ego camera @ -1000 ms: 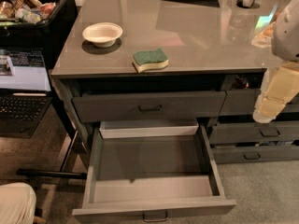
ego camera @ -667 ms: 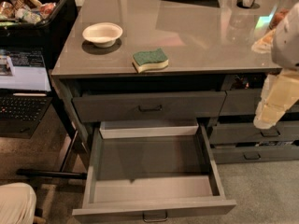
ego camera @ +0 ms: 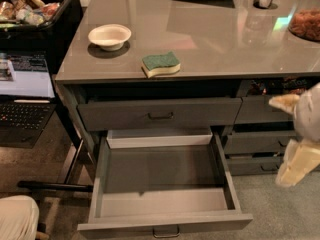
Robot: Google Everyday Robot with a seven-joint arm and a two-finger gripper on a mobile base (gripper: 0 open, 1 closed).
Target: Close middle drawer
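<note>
The middle drawer (ego camera: 162,176) is pulled far out of the left column, below the shut top drawer (ego camera: 160,114). Its deep grey box is empty and its flat front (ego camera: 165,224) with a small metal bar handle (ego camera: 166,231) is at the bottom edge of the camera view. Anything below it is hidden. My gripper (ego camera: 295,139), cream and white, hangs at the right edge in front of the narrower right-column drawers. It is right of the open drawer and apart from it.
On the grey countertop (ego camera: 225,39) lie a green-and-yellow sponge (ego camera: 160,64) and a white bowl (ego camera: 109,36). A laptop (ego camera: 25,94) and a black bin of snacks (ego camera: 30,9) stand at the left. Narrow drawers (ego camera: 255,144) fill the right column.
My gripper and arm have dropped to a little above countertop height. The middle drawer stays open as before.
</note>
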